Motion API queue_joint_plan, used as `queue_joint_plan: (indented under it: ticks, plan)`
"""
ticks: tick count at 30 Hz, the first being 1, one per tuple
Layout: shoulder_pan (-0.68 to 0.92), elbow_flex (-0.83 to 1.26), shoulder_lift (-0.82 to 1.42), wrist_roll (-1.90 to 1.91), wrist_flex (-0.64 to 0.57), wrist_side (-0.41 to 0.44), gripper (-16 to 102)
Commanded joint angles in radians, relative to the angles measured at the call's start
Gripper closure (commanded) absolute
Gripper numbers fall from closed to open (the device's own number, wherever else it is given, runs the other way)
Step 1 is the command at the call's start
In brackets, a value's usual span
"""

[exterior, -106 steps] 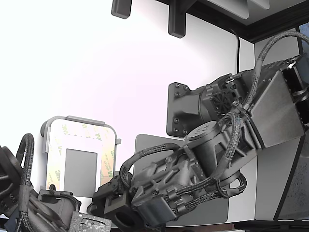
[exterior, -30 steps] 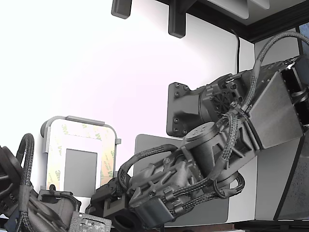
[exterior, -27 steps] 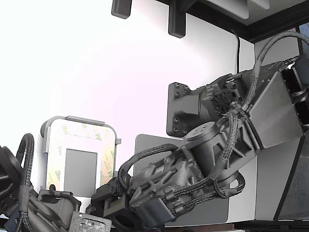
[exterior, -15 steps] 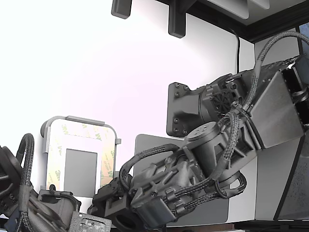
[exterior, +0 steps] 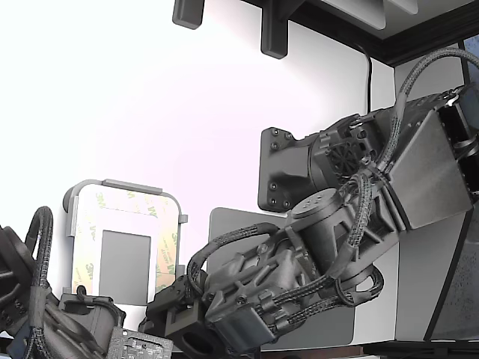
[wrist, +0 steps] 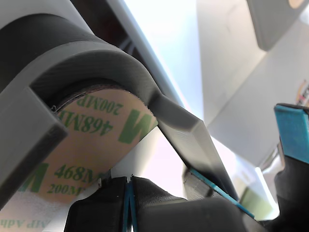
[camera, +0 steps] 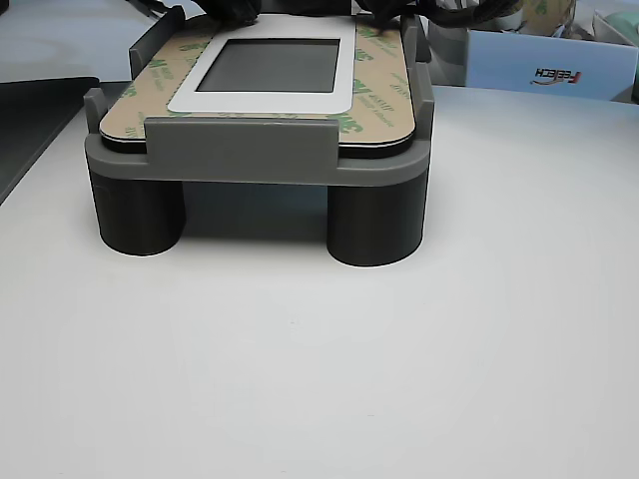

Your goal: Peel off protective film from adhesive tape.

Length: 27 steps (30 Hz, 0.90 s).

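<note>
The arm (exterior: 352, 224) hides the gripper (wrist: 129, 200), whose opening I cannot tell. Film (wrist: 91, 140) fills the wrist view's lower left, half under the grey holder (camera: 250, 150).

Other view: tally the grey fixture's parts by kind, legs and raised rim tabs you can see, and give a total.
Round legs under the grey fixture: 2, one and another
Raised rim tabs: 5, front, two on one side, two on other side
Total: 7
</note>
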Motion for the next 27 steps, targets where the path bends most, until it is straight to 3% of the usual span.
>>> queue_joint_plan:
  ticks: [1, 27]
  plan:
    - [-0.006, -0.020, 0.032, -0.003, -0.003, -0.003, 97]
    - [-0.005, -0.008, 0.064, -0.003, 0.015, 0.002, 97]
